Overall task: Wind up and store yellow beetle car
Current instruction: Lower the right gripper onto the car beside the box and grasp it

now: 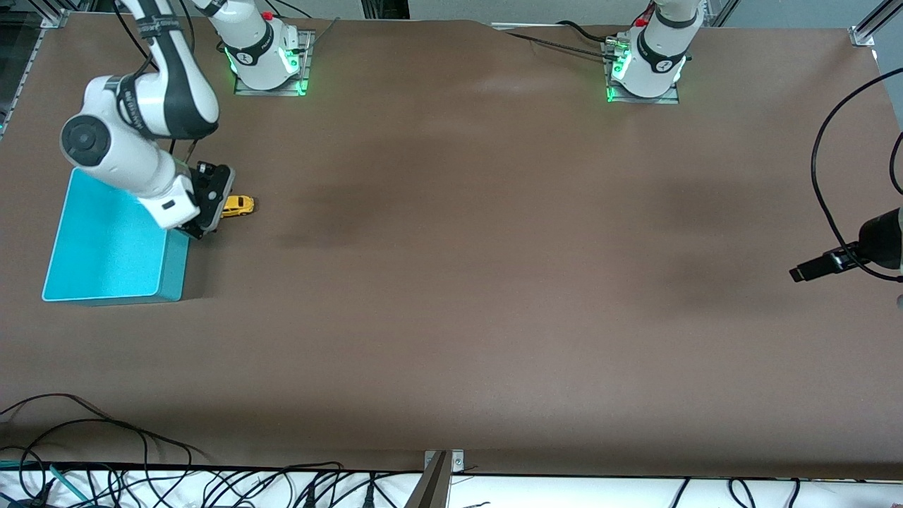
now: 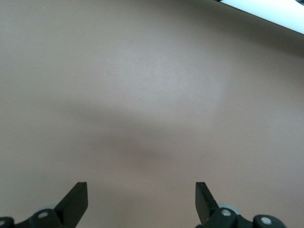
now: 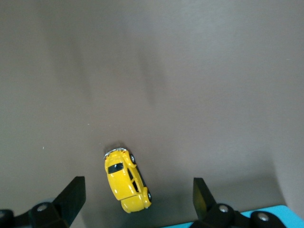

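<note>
Both claws stood apart: your right claw [image 3: 135, 202] hovered over the yellow beetle car [image 3: 126, 179], ungrasped; next, lower and clamp; left claw [image 2: 141, 202] waited.

Both arms are glossy white with black joint bands and black cables, green lights glowing at their bases, red buttons above, and black-fingered grippers with silver screws.

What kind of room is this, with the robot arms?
Probably a robot lab: two arms bolted to a brown table, loose cables along its edge, and only a yellow beetle car beside a turquoise bin.
</note>
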Controlling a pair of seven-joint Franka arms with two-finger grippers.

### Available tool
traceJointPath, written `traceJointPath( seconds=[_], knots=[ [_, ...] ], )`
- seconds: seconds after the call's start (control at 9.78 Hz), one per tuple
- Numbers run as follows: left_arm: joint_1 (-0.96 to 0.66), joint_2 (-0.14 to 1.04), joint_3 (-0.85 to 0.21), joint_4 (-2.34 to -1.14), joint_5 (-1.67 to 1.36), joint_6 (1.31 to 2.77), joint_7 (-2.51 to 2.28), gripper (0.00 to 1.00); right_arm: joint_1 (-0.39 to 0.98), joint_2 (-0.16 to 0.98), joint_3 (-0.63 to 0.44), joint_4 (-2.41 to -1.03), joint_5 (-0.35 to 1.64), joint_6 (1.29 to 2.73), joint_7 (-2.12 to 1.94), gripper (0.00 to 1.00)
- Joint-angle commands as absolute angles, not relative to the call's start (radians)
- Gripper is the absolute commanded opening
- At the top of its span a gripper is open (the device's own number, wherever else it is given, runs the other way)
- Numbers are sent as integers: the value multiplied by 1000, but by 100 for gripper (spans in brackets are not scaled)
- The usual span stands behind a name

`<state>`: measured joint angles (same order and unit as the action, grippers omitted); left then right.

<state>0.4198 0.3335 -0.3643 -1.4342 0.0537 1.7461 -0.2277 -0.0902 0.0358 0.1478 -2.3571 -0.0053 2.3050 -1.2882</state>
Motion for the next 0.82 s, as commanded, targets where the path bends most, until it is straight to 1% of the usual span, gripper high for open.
traceJointPath(
  seconds=[0.0,0.1,0.31,0.51,0.72],
  knots=[
    [422,308,-397,-1404,46,1723,-178,100,-150,-51,167,-2549,9,2477,-1415,100],
    [422,308,-403,-1385,37,1721,-181,100,-172,-45,167,-2568,9,2509,-1480,100],
    [423,308,-407,-1381,44,1723,-175,100,-222,9,167,-2572,11,2545,-1584,100],
    [423,308,-410,-1379,44,1723,-158,100,-235,49,167,-2621,14,2639,-1601,100],
    [422,308,-416,-1379,45,1724,-156,100,-233,107,167,-2638,12,2727,-1603,100]
  ],
)
